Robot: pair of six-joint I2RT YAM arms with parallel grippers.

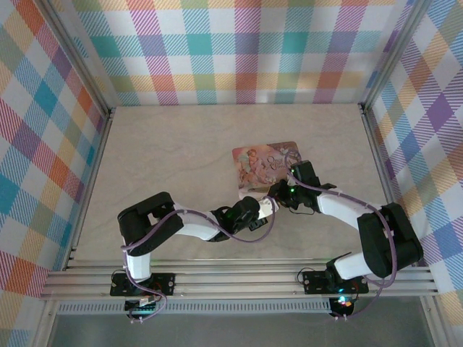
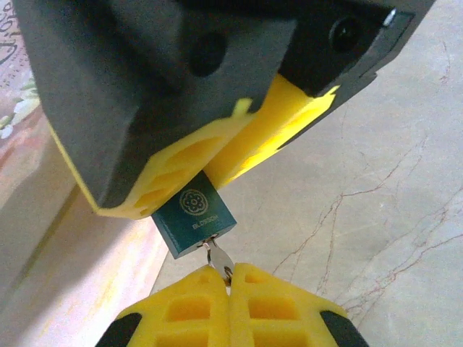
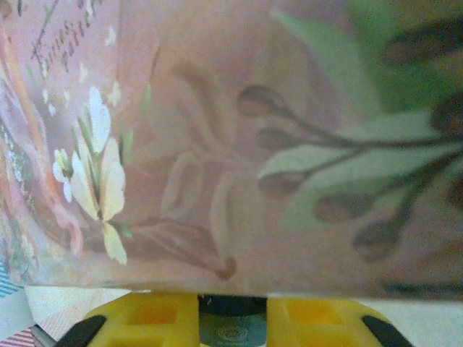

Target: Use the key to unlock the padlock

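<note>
- The left hand (image 2: 230, 290), low and left of centre in the top view, has its yellow fingers (image 2: 184, 318) pressed together, pinching the bow of the key (image 2: 219, 260)
- The key is thin and silvery; its long axis runs almost straight away from the left hand, tip pointing at the padlock's lower face and touching it; how far in it sits I cannot tell
- The padlock (image 2: 194, 214) hangs above the worktop (image 2: 391, 217), just beside the box; its blue body is tilted, keyhole end towards the left hand, shackle end hidden
- The right hand (image 3: 233, 318) is opening around the padlock's body, one yellow finger on either side
- The pink flowered box (image 3: 217, 144) lies just beyond the right hand
</note>
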